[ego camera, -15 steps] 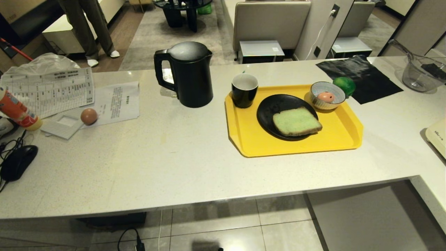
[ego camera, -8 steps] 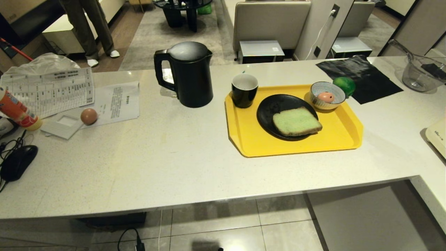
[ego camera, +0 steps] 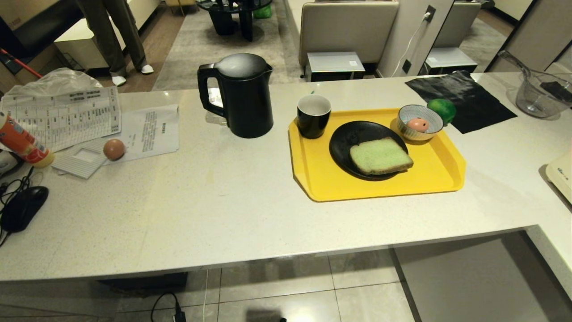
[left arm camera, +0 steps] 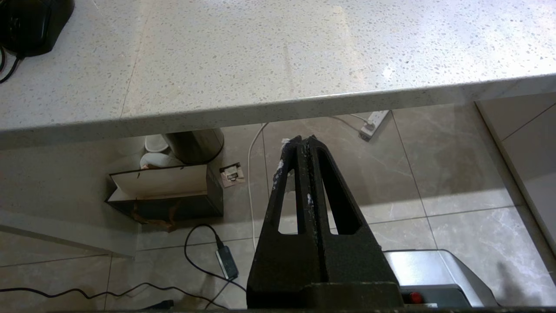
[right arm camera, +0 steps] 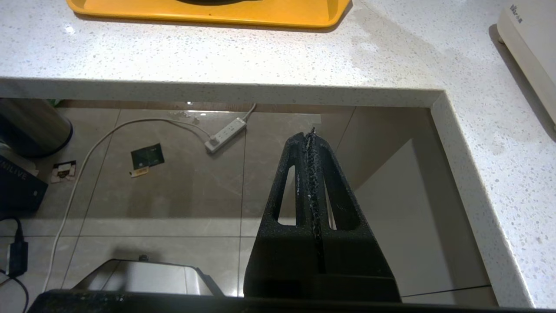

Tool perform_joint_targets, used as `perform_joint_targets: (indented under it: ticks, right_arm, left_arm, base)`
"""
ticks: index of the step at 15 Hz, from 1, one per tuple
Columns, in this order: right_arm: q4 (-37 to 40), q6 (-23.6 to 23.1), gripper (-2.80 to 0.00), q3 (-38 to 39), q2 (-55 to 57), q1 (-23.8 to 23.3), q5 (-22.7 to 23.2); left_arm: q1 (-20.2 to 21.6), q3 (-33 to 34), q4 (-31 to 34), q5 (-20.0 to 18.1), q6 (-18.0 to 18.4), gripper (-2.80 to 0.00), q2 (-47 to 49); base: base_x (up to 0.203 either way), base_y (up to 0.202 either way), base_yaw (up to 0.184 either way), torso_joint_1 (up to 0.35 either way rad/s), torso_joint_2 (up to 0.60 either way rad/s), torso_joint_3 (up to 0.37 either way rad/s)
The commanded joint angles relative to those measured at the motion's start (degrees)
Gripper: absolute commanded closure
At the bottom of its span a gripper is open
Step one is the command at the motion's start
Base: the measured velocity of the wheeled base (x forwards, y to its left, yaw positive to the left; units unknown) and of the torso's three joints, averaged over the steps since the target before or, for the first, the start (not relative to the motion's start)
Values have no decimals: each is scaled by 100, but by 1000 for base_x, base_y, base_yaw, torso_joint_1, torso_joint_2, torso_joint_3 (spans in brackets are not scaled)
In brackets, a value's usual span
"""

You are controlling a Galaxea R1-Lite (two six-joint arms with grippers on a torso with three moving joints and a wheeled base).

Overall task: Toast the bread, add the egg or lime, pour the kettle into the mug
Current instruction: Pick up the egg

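My left pincer (left arm camera: 304, 141) and right pincer (right arm camera: 310, 134) hang pressed closed and empty below the tabletop (ego camera: 223, 201) edge, while the pale green, brown-crusted bread (ego camera: 380, 156) lies flat on a black plate (ego camera: 346, 141) on the yellow tray (ego camera: 438, 179).

"unilive" on a dark box (right arm camera: 17, 184) on the floor; papers' print unreadable.

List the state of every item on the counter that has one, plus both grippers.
kettle: upright, lid shut
mug: upright on the yellow tray
bread: flat on the black plate
lime: on the counter beside the tray
striped bowl: holds an egg
left gripper: shut, empty, below the counter edge
right gripper: shut, empty, below the counter edge
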Motion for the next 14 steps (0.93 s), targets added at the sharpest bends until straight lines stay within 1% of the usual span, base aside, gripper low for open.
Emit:
perform_joint_targets:
  ticks: [1, 14]
  right_arm:
    - [-8, 21, 0, 149, 8, 2, 2]
    - [-8, 21, 0, 149, 8, 2, 2]
  left_arm:
    - [3, 0, 2, 0, 0, 0, -4]
    - [-3, 2, 2, 0, 0, 0, 3]
  base:
    - [0, 0, 0, 0, 0, 0]
    - [0, 0, 0, 0, 0, 0]
